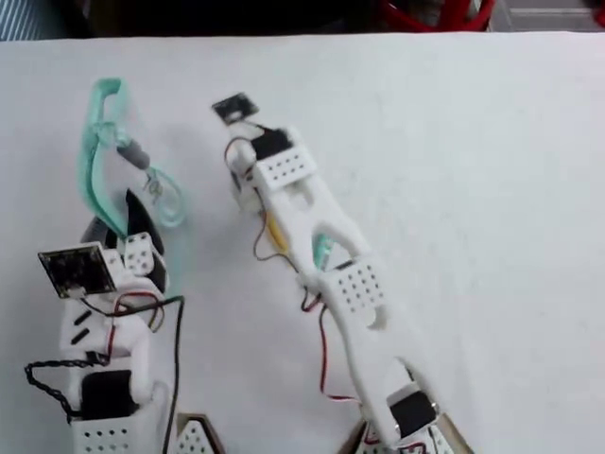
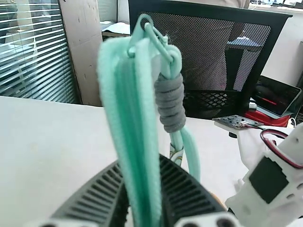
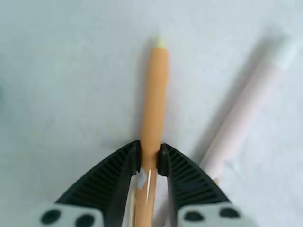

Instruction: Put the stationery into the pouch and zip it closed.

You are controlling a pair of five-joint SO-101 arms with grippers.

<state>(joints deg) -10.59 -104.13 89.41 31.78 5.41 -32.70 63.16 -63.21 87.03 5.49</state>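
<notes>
Left gripper (image 2: 142, 198): we see it pinching one end of the mint pouch (image 2: 137, 118), at 10 o'clock on the table (image 1: 473, 142).
Right gripper (image 3: 149, 153): clamped on the orange pen (image 3: 156, 94), with the pouch at its 9 o'clock.
Pink pen (image 3: 246, 109): on the table just beside the orange one.
Risk: we judge the pouch mouth is squeezed flat, so the pen may jam at the zip or slip.

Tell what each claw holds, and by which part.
Left claw grips the mint pouch by its edge; right claw grips the orange pen on its barrel.
</notes>
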